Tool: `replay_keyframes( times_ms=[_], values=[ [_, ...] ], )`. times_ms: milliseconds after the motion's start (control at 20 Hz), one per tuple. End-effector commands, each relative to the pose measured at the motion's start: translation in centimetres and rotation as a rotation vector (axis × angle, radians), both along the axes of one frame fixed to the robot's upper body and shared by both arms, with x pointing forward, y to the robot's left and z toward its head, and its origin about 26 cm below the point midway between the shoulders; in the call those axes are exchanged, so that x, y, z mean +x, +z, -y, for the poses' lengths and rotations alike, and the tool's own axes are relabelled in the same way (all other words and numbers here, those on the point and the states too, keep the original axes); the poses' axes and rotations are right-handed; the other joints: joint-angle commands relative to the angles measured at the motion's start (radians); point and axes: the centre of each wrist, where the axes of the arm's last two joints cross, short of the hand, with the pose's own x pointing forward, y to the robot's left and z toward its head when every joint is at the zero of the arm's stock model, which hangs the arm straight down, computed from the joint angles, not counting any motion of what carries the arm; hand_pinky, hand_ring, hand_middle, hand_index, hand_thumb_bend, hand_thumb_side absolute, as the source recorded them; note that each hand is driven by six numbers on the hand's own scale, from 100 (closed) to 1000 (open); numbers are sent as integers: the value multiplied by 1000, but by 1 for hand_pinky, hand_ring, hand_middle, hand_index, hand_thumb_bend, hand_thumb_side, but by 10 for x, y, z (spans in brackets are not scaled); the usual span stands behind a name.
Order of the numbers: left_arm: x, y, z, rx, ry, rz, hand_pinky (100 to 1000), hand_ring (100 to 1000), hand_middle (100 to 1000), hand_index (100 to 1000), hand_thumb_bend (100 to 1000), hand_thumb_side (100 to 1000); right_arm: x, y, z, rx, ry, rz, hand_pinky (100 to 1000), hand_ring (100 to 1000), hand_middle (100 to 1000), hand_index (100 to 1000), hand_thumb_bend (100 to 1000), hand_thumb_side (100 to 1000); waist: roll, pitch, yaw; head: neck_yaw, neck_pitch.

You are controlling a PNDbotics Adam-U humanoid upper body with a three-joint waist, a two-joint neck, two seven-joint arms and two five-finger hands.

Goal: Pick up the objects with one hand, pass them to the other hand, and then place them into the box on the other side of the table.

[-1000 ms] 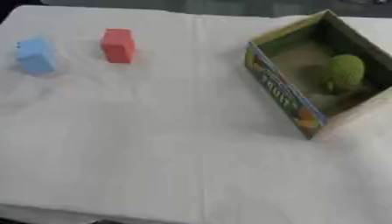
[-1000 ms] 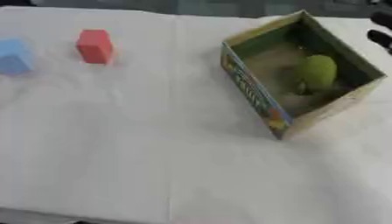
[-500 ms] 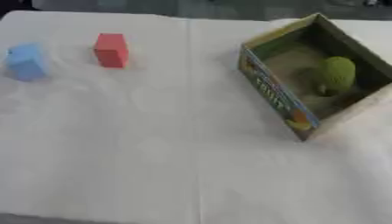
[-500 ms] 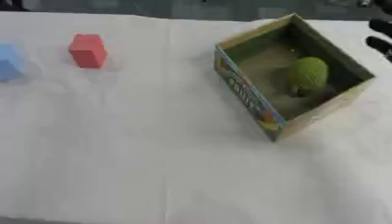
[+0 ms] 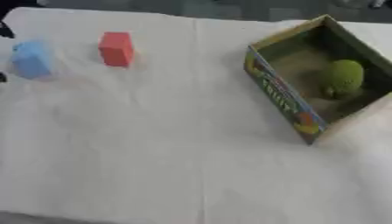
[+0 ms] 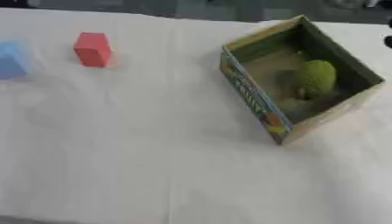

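Observation:
A blue block (image 5: 30, 60) and a red block (image 5: 116, 49) stand side by side at the far left of the white cloth. At the right lies an open cardboard box (image 5: 279, 94) with a printed front wall, set askew. A round green object (image 5: 342, 76) lies inside it. Small dark parts of my left hand (image 5: 4, 31) show at the left edge, just beside the blue block and apart from it. A dark tip of my right hand (image 6: 388, 41) shows at the right edge, beyond the box.
The white cloth (image 5: 153, 153) covers the table, with a fold line running down its middle. The table's dark far edge runs along the top of the views.
The whole picture has shifted a little, so the camera moved. The blocks and the box stay where they were. Dark parts of my left hand now show beside the blue block.

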Motion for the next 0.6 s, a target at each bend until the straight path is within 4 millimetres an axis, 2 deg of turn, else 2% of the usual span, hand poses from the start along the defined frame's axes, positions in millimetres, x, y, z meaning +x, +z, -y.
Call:
replay_keyframes(
  times_ms=[50, 600],
  values=[
    [-4, 17, -9, -30, 39, 48, 857, 841, 775, 831, 621, 100, -2, 10, -2, -35, 0, 23, 1000, 1000, 1000, 1000, 100, 553, -13, -1, -1, 2, -16],
    [-4, 16, -10, -92, 52, 70, 843, 831, 771, 830, 588, 100, -1, 9, -4, -45, 2, 20, 1000, 1000, 1000, 1000, 100, 550, -14, 6, -12, 25, -38]
  ],
)
